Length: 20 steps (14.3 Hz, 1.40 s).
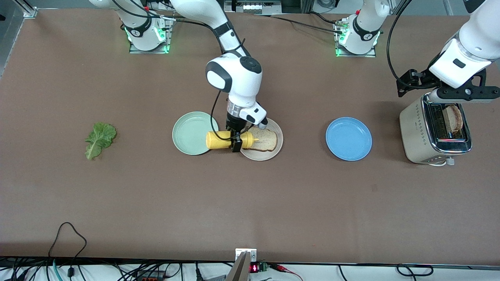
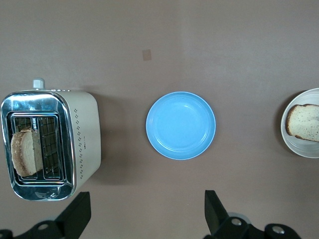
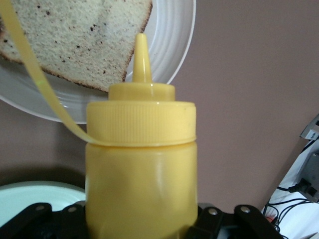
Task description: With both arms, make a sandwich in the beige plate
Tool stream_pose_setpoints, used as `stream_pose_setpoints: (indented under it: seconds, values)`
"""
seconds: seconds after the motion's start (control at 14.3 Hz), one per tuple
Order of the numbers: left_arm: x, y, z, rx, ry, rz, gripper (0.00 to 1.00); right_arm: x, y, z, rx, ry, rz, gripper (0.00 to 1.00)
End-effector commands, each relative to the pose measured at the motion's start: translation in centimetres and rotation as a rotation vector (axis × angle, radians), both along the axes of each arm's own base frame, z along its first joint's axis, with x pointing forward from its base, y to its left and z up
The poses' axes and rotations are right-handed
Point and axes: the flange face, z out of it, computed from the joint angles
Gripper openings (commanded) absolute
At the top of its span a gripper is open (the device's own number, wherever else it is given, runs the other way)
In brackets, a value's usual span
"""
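Note:
The beige plate [image 1: 261, 157] [image 3: 169, 59] holds one speckled toast slice [image 1: 266, 140] [image 3: 75, 40]. My right gripper [image 1: 235, 141] [image 3: 142, 224] is shut on a yellow squeeze bottle [image 1: 219, 139] [image 3: 142, 164]. The bottle lies sideways in the air, its nozzle over the slice. A second slice [image 1: 454, 118] [image 2: 25, 152] stands in the toaster [image 1: 433, 132] [image 2: 75, 134] at the left arm's end. My left gripper [image 1: 465, 93] [image 2: 147, 199] hangs open and empty above the toaster. The lettuce leaf [image 1: 99, 138] lies flat toward the right arm's end.
A mint-green plate [image 1: 189, 132] [image 3: 35, 196] sits near the beige plate on the side toward the right arm's end. A blue plate [image 1: 348, 139] [image 2: 180, 125] sits between the beige plate [image 2: 299, 147] and the toaster. Cables run along the table edge nearest the front camera.

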Motion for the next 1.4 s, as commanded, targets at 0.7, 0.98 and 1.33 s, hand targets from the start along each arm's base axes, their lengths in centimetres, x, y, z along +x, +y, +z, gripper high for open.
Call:
stream_pose_setpoints:
  seconds: [0.7,0.98,1.33]
  values:
    - [0.0,-0.2,0.7,-0.009,0.003,-0.012,1.00,2.6,0.6,3.3,0.035,-0.057,-0.115,0.25]
    - [0.0,-0.2,0.7,-0.009,0.003,-0.012,1.00,4.9,-1.7,6.2,0.150,-0.011,-0.196,0.25]
    - [-0.1,-0.3,0.6,-0.010,0.005,-0.009,1.00,10.2,-9.7,13.3,0.352,0.121,-0.278,0.25]
